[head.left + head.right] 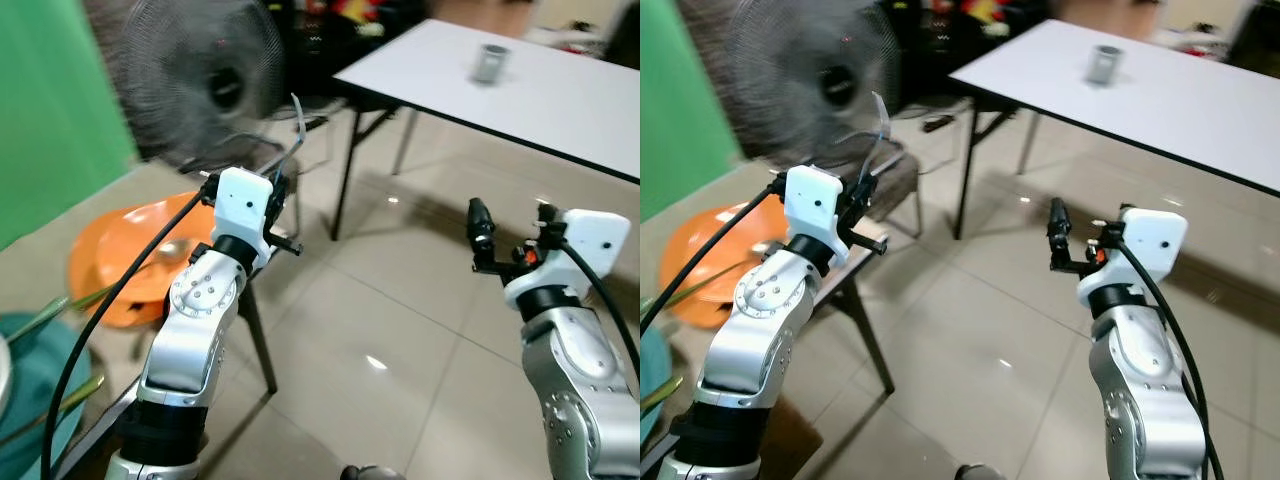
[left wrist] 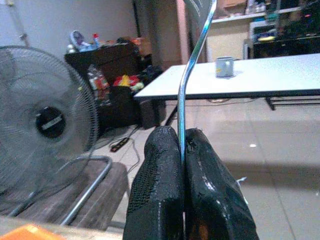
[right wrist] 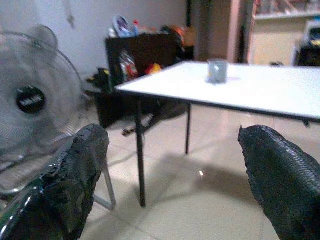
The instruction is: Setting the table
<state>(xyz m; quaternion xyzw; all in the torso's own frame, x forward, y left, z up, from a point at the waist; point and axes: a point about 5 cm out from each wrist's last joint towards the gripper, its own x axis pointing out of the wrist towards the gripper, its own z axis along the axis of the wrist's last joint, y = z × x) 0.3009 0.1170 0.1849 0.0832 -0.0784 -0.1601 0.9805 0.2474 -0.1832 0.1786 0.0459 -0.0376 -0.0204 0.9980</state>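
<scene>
My left gripper [image 1: 285, 182] is shut on the thin handle of a curved silver utensil [image 1: 297, 125], which stands up out of the fingers [image 2: 160, 170]; its head runs out of the left wrist view, so I cannot tell whether it is a spoon or a fork. My right gripper [image 1: 512, 225] is held up at chest height over the floor, open, with nothing between its fingers [image 3: 75, 175]. Ahead to the right stands a white table [image 1: 560, 95] with a grey cup [image 1: 490, 63] on it, well beyond both grippers.
A large standing fan [image 1: 200, 80] is just ahead of the left arm, with a brown-seated metal stool [image 1: 890, 170] under it. Orange plates sit left, and a teal object [image 1: 30, 400] lower left. Tiled floor [image 1: 400, 300] lies before the table.
</scene>
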